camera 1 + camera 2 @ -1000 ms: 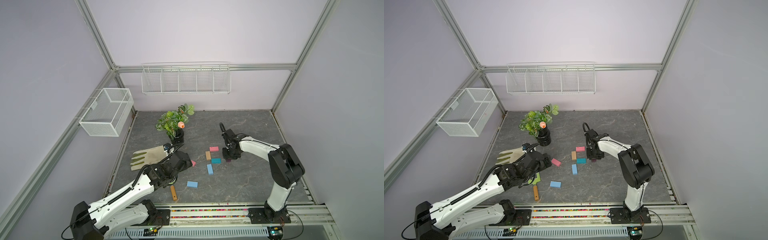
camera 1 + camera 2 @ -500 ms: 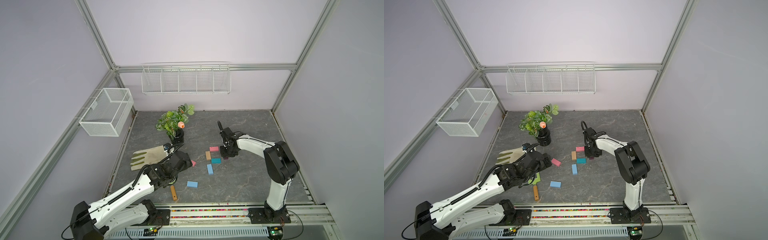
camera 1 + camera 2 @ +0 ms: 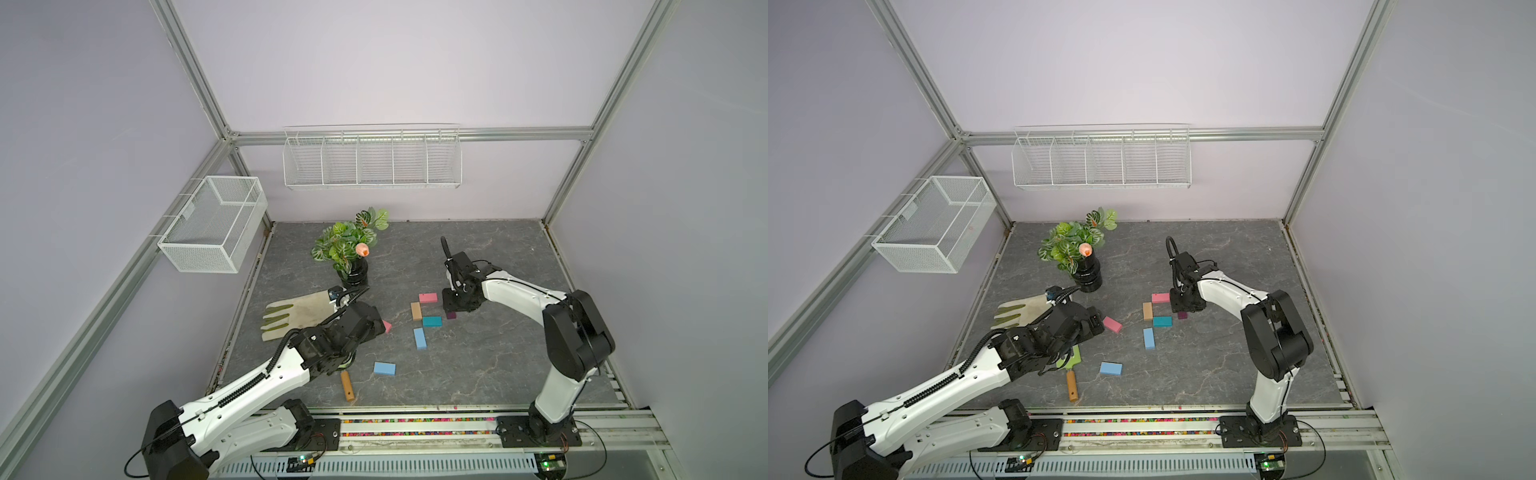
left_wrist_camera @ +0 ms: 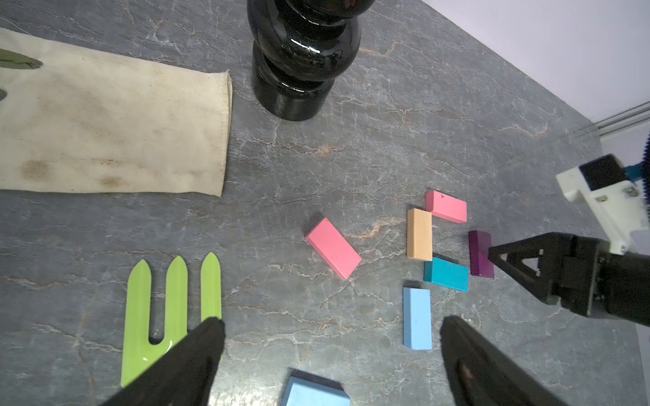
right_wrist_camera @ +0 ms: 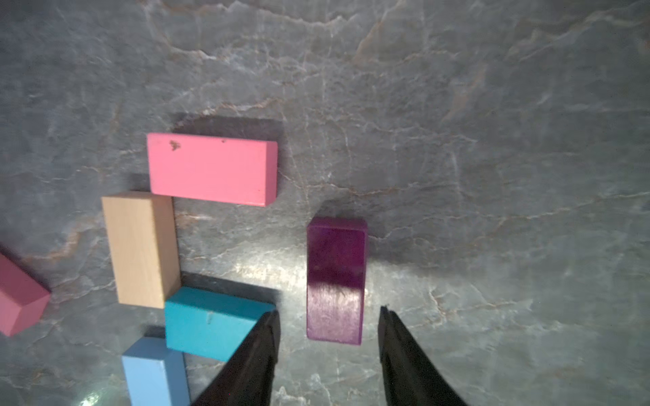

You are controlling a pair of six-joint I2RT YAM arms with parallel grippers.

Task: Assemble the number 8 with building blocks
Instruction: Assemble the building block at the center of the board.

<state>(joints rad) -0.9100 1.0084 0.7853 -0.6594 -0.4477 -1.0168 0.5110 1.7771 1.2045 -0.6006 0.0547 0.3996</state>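
The grey bench (image 3: 478, 257) is carrying a half-built figure near its middle, and both arms are reaching in toward it. The left hand (image 4: 332, 319) is hovering with its fingers spread wide and nothing between them. The right hand (image 5: 327, 311) is hanging low over the figure, released and gripping nothing. A sliver of bench is showing on each side of the brick end that is sitting between its fingers.

Four bricks are forming a chain:
- A pink brick (image 5: 211, 168) is lying crosswise at the far end.
- A tan brick (image 5: 140, 249) is running lengthwise from its corner.
- A teal brick (image 5: 211, 323) is lying crosswise at the tan one's near end.
- A light blue brick (image 5: 151, 372) is running lengthwise just beyond that.

The dark purple brick (image 5: 336, 277) is lying flat opposite the tan one. Its long axis is running parallel to the tan one and pointing straight away from the right hand, and a narrow gap is parting it from both the pink and the teal.

Two bricks are lying outside the figure. The loose pink brick (image 3: 1112, 324) is lying just beside the left hand, its long axis slanting across the figure's lines. The loose light blue brick (image 3: 1111, 368) is lying nearer the front rail. Both look likelier for the left arm, and the pink one would probably need turning.
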